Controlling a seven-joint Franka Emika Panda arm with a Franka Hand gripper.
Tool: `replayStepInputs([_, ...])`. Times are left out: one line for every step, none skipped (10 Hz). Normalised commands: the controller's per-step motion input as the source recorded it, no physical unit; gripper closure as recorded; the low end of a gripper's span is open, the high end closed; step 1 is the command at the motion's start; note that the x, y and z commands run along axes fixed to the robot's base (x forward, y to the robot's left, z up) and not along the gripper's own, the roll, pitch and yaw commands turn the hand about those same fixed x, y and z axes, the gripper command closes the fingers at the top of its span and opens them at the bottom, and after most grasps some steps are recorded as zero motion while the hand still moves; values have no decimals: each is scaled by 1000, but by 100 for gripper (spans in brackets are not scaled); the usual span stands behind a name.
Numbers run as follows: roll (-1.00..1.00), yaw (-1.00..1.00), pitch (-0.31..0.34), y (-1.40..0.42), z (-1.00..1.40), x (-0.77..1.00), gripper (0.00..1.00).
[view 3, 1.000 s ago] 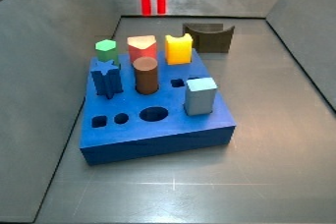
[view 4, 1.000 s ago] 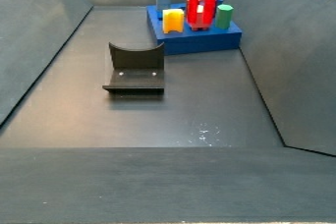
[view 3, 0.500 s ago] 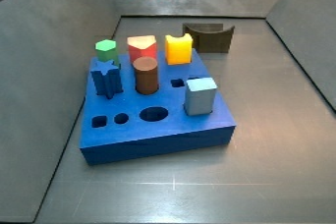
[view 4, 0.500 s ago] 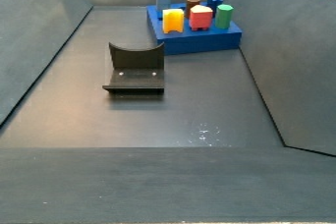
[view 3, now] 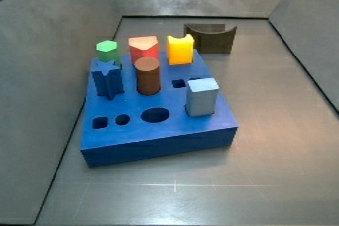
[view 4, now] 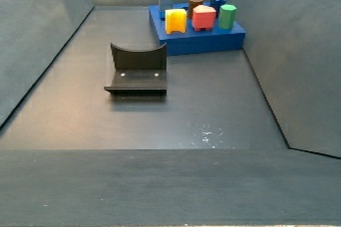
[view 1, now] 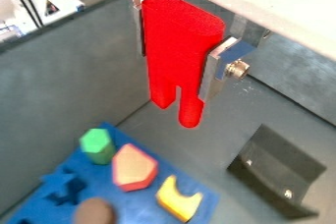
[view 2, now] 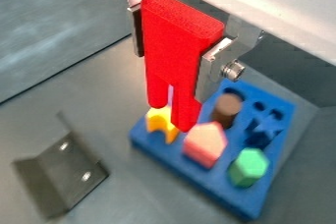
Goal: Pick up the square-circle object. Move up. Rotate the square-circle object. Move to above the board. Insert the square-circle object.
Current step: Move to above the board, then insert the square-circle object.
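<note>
1. Since the earlier frames, the red block and gripper have gone up out of both side views; half a second ago only the block's lower tips were showing at the top edge, now nothing.
2. Gripper (view 1: 180, 41) is showing only in the wrist views, high above the board (view 1: 39, 191); the silver fingers (view 1: 225, 63) are clamping the square-circle object (view 1: 176, 46) on its flat sides, closed on it.
3. Square-circle object (view 2: 171, 56) is hanging upright, two prongs pointing down, well clear of everything below. My read: this height is clearance so the rotate step can't hit the standing pegs.
4. Board (view 3: 159, 131) is sitting by the side wall with pegs already in: green hexagon peg (view 3: 106, 47), red-topped peg (view 3: 142, 45), yellow-orange block (view 3: 180, 46), brown cylinder (view 3: 146, 74), grey-blue cube (view 3: 201, 96), blue star-shaped peg (view 3: 107, 78).
5. Free holes are showing along the near part of the board; I cannot tell which one suits the red piece.
6. Fixture (view 4: 136, 68) is standing apart from the board, empty.
7. Arm pose: wrist pointing straight down, gripper over the yellow-orange block end of the board in both wrist views.
</note>
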Motion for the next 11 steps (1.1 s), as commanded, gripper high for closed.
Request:
replayStepInputs([105, -133, 225, -1000, 320, 174, 100])
replayStepInputs([89, -33, 176, -1000, 313, 196, 100])
replayStepInputs([82, -14, 152, -1000, 321, 211, 100])
replayStepInputs([80, -5, 139, -1000, 317, 245, 100])
replayStepInputs([81, -3, 131, -882, 281, 242, 100])
replayStepInputs([97, 6, 134, -513, 160, 188, 100])
replayStepInputs([83, 10, 123, -262, 85, 136, 100])
replayStepInputs([78, 11, 105, -169, 61, 100, 100])
replayStepInputs([0, 0, 0, 0, 0, -20, 100])
replayStepInputs([0, 0, 0, 0, 0, -23, 100])
replayStepInputs([0, -3, 0, 0, 0, -80, 100])
